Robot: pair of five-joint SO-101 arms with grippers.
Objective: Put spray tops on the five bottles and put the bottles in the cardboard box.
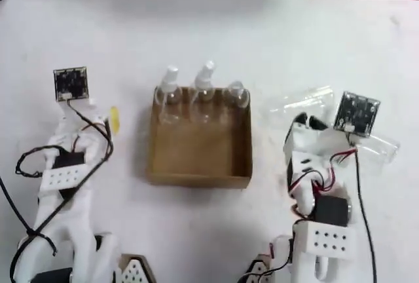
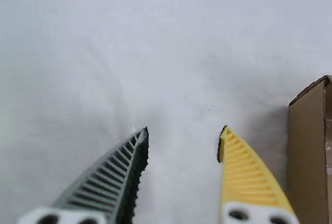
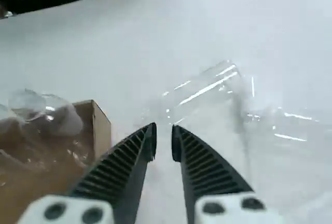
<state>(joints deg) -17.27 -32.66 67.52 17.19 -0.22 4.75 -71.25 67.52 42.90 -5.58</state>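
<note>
White tabletop under both arms. I read the right gripper as empty, jaws barely parted; a clear plastic bottle lies just ahead, long axis across the jaws, second bottle beside it. The brown cardboard box flanks this claw. The left gripper, wide open, empty, is farther.

Left of the brown cardboard box, the white plastic left arm carries a dark square circuit board, looping black cables and a white block dotted with holes. The left gripper pairs a grey ribbed finger with a yellow ribbed finger (both on white bases with round screw holes). Right of the box, the white right arm bears red and black wires and a black motor; the right gripper has black ribbed fingers.
</note>
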